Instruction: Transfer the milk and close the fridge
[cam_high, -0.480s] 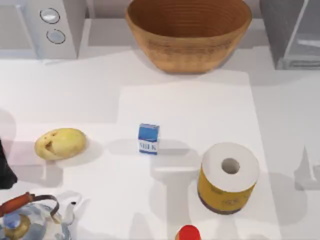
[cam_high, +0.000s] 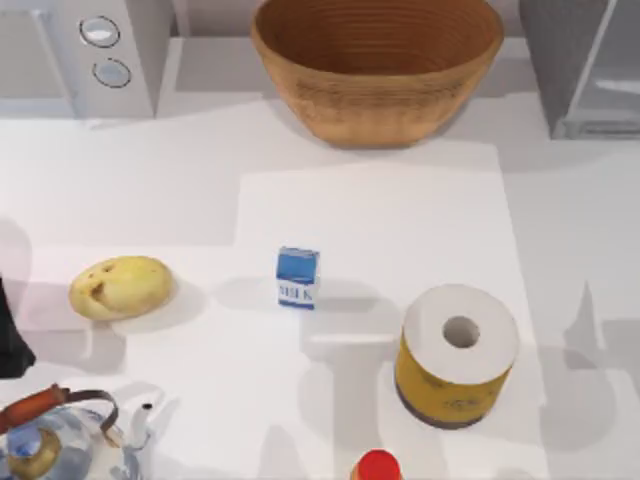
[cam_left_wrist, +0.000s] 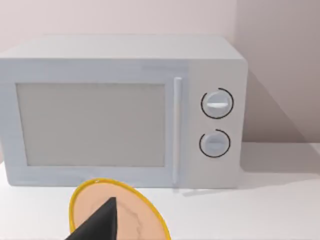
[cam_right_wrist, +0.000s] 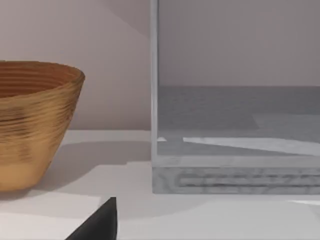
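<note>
The milk (cam_high: 297, 278), a small carton with a blue top and a white lower band, stands upright near the middle of the table with no gripper near it. The fridge (cam_high: 588, 68), grey and boxy, stands at the back right corner. In the right wrist view its glassy panel in a light frame (cam_right_wrist: 235, 125) is close ahead, with a dark tip of my right gripper (cam_right_wrist: 100, 222) low in front. My left arm (cam_high: 10, 340) sits at the table's far left edge, and a dark tip of my left gripper (cam_left_wrist: 100, 222) faces the microwave.
A large woven bowl (cam_high: 376, 62) stands at the back middle and a light-grey microwave (cam_high: 90, 55) with two dials at the back left. A potato (cam_high: 120, 288) lies left of the milk, a yellow-wrapped paper roll (cam_high: 456, 355) to its front right. At the front edge are a kettle (cam_high: 60, 440) and a red cap (cam_high: 376, 466).
The arm shadow on the table's right side has shifted a little to the left. The milk and the other objects have not moved.
</note>
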